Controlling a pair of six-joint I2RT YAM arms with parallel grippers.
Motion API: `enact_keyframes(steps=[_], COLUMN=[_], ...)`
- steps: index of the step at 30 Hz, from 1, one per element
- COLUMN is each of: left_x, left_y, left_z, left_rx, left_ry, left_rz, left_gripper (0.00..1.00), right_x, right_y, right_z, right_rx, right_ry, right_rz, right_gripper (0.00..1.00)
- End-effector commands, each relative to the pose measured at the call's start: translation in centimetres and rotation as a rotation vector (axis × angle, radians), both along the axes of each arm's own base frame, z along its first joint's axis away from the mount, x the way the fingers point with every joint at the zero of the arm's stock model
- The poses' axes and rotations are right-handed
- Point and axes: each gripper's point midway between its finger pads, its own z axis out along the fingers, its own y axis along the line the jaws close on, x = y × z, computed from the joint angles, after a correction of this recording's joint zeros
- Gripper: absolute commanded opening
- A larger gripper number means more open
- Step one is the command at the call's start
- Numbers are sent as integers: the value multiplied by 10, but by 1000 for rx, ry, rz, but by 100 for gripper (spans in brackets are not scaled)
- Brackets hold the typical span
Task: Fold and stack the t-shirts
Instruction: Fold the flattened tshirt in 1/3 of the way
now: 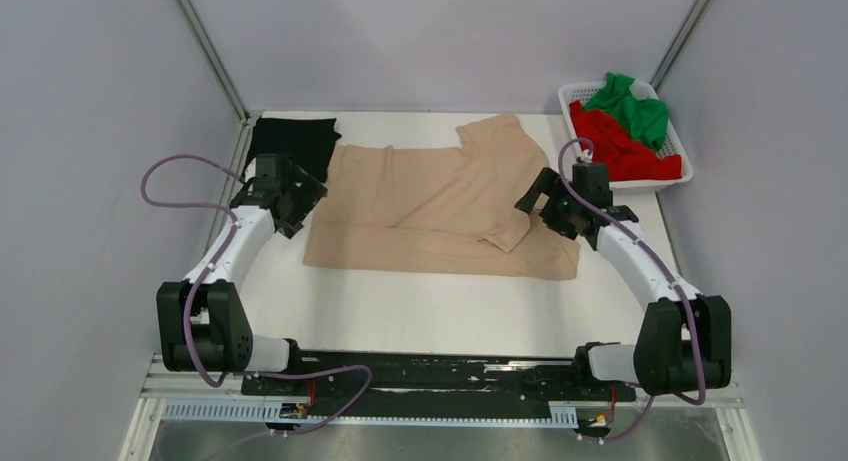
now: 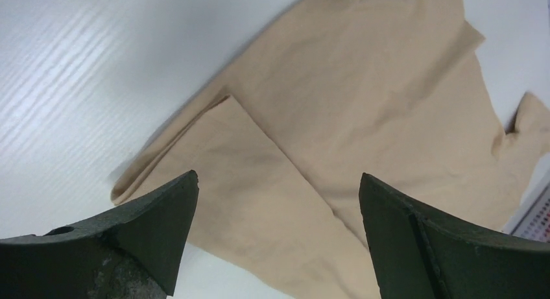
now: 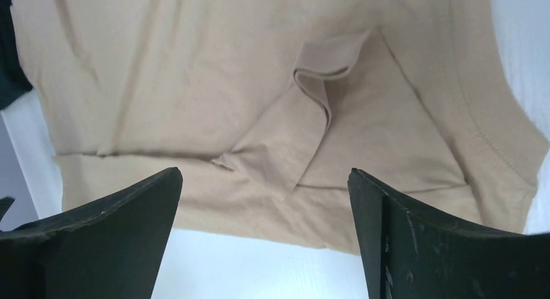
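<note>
Beige t-shirt (image 1: 440,206) lies spread on the middle of the white tabletop (image 1: 420,311), partly folded. One sleeve is turned in over the body on the right side, and a loose flap of it is creased, clear in the right wrist view (image 3: 305,117). Another sleeve pokes out toward the far edge. Near long edge looks doubled over. In the left wrist view a folded strip runs diagonally across the cloth (image 2: 363,85).

Left tool (image 1: 300,206) sits over the shirt's left edge with its jaws spread wide and nothing between them. The left wrist view (image 2: 277,202) shows cloth and bare tabletop in the gap. Right tool (image 1: 535,201) is over the shirt's right side, near the turned-in sleeve. Its jaws are also spread wide and empty, as the right wrist view (image 3: 264,189) shows. Neither tool's fingertips touch the cloth.

Black t-shirt (image 1: 292,141) lies at the far left of the tabletop, just beside the beige one's far left corner. Left tool is close to its near edge.

White basket (image 1: 650,184) stands at the far right corner. Red t-shirt (image 1: 620,146) is bunched inside it, with the green t-shirt (image 1: 635,106) bunched on top toward the far side.
</note>
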Motion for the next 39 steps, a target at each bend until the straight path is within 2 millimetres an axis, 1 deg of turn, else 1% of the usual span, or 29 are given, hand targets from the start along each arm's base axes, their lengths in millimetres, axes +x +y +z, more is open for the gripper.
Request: enact_keyframes(steps=[1,2,3,4,5,6,7,9,11,13,16,20,24,28,30,33,36,38,39], left_x=[-3,-6,-8,-11,-12,-14,-15,-17,-19,-20,-20,-21,-21,-23,-24,-22,-23,-23,-23], left_y=[-46,-54,-59,-65,-67,-70,-72,-73,-72,-71,-68,-64,-63,-61,-59,-58,-57,-56,-55], left_z=[-2,-10,-14,-23,-27,-36,-40,-55,-64,-70,-74,-77,-79,-80,-79,-72,-63,-59,-58], left_rx=[-128,-136,-140,-138,-140,-144,-153,-157,-154,-151,-134,-113,-107,-103,-97,-89,-82,-75,-73], left_ry=[-84,-79,-72,-51,-37,-13,-4,36,62,80,96,110,118,134,141,131,114,104,101], left_rz=[-262,-292,-310,-333,-343,-358,-368,-375,-375,-376,-369,-361,-355,-347,-337,-329,-328,-327,-327], left_gripper=[100,100,100,100,100,100,100,100,100,100,100,100,100,100,100,100,100,100,100], right_x=[-18,-21,-21,-20,-18,-15,-13,-7,-1,6,15,29,53,80,94,113,120,117,113], right_y=[25,29,32,35,36,38,39,43,47,49,54,62,76,92,94,88,83,79,75], right_z=[-5,-10,-12,-16,-19,-23,-26,-33,-39,-48,-57,-61,-51,-38,-34,-25,-11,1,4], right_rx=[99,108,111,111,111,111,111,110,108,108,105,96,96,117,148,178,196,178,159], right_ry=[-37,-30,-28,-22,-16,-9,-3,14,20,37,62,56,27,4,12,7,-18,-51,-60], right_rz=[90,107,119,123,127,130,132,140,146,144,142,147,163,144,75,-61,-122,-119,-115], right_gripper=[100,100,100,100,100,100,100,100,100,100,100,100,100,100,100,100,100,100,100])
